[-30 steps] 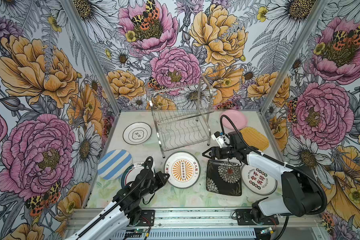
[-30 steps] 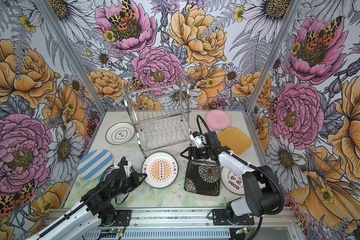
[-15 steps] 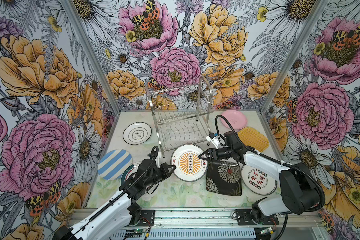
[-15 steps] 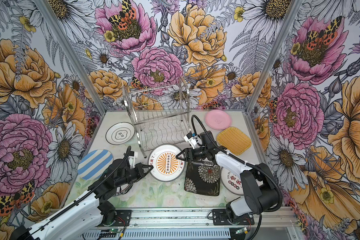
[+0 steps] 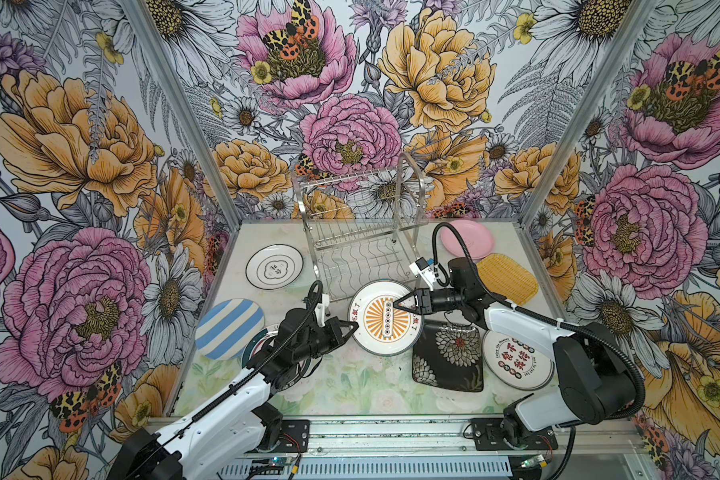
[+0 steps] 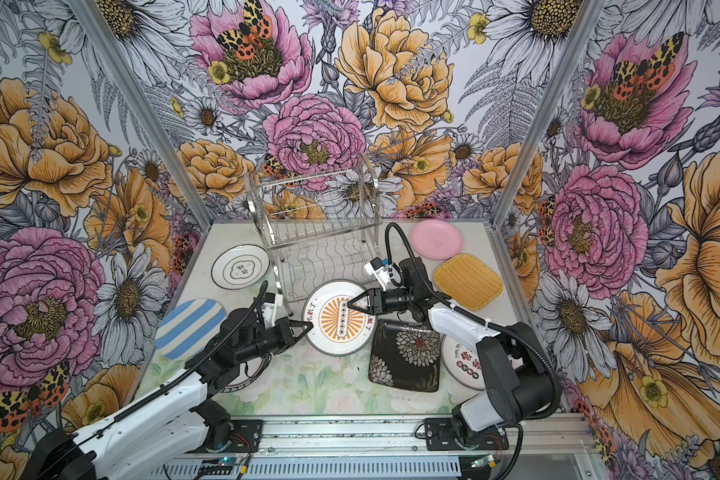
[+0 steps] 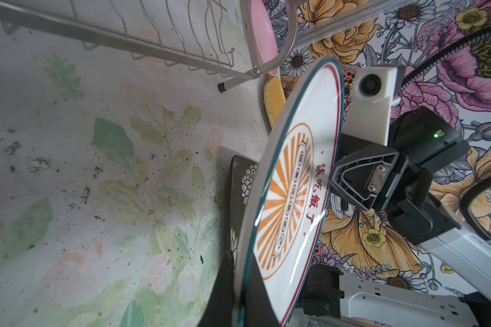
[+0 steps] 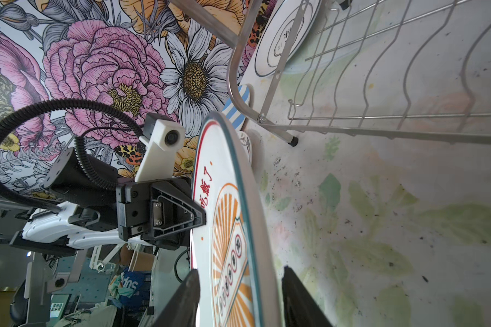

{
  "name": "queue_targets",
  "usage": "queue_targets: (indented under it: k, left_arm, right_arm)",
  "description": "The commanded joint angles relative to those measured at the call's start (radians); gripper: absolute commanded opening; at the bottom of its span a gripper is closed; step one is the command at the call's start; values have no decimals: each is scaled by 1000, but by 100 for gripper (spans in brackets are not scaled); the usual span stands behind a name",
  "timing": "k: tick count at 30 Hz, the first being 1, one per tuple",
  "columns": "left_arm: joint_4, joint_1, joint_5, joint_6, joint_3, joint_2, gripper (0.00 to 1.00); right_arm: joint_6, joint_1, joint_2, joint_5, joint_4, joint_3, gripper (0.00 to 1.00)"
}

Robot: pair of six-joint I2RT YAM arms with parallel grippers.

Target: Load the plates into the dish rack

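sunburst plate (image 5: 385, 338) is off the counter (image 5: 350, 386), tilted with its printed face up toward the top cameras. It hangs right at the front of the dish rack (image 5: 362, 232). In both top views its far edge overlaps the front edge of the rack's lower shelf and its near right edge overlaps a corner of the black floral plate (image 5: 449, 357).

the left jaws are clenched on the plate's left rim. The left arm (image 5: 233, 395) comes in from the front left. In the left wrist view the plate (image 7: 289, 198) runs edge-on straight into the grip.

the right jaws are released and straddle the opposite rim; the right arm (image 5: 524, 328) reaches across above the black floral plate. In the right wrist view one finger (image 8: 182, 300) is on the printed side and the other finger (image 8: 304, 300) is behind the plate's back with a visible gap. Can't tell if the printed-side finger touches.

Everything else lies flat on the counter:
- pink plate (image 5: 468, 243) at the back right, beside the rack
- yellow woven plate (image 5: 508, 278) just in front of the pink one
- red-lettered plate (image 5: 516, 359) beside the black floral one, partly under the right arm
- black-rimmed white plate (image 5: 273, 266) left of the rack
- striped plate (image 5: 229, 328) at the front left
- dark-rimmed plate (image 6: 242, 380) mostly hidden under the left arm
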Motion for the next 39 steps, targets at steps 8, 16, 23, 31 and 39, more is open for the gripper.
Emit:
queue_targets:
  k: [8,16,23,31,39]
  left_arm:
    - [27,46,70,73,66,15,0]
    - [-3,76,95,103,83,22,0]
    - [-21,78,105,115,96,43,0]
    - [-86,82,84,143,123,14,52]
    - [-214,85,-28,194,156,-71,96]
  right_arm:
    - [-61,7,-2,-60,-75,20,35]
    - [-81,6,-13,-61,-109,30,20]
    - [-77,6,-29,-47,-114,36,0]
    - [-73,-2,-111,86,-177,48,0]
    - [-173,-4,-269,405,-498,167,0]
